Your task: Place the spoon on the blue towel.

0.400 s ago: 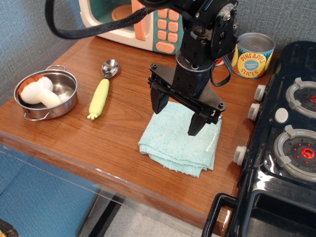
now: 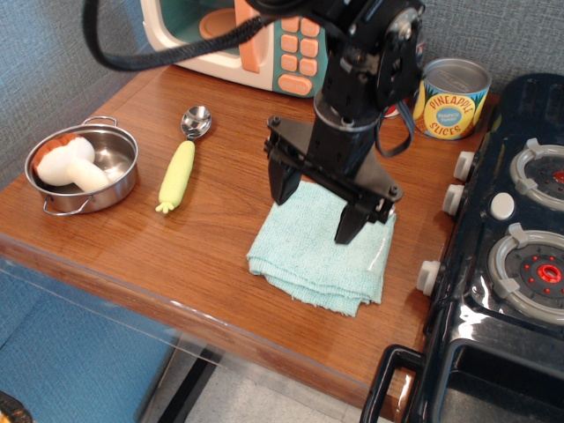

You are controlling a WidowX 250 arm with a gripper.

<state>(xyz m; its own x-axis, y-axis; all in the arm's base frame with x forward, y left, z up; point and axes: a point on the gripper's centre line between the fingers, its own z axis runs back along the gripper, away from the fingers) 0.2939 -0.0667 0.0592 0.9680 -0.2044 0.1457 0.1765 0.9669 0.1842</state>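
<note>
Poised over the towel, the hand is seen with its two black fingers spread wide apart and nothing held between them; the tips point down at the cloth's far edge. The light blue towel is folded near the front edge of the wooden desk. The spoon is found well apart from it, at about 9 o'clock from the hand, lying flat on the desk with its silver bowl pointing to 12 o'clock and its pale yellow handle toward the front. A steel pot holding a toy mushroom is placed further out at 9 o'clock. A pineapple can stands at 1 o'clock.
</note>
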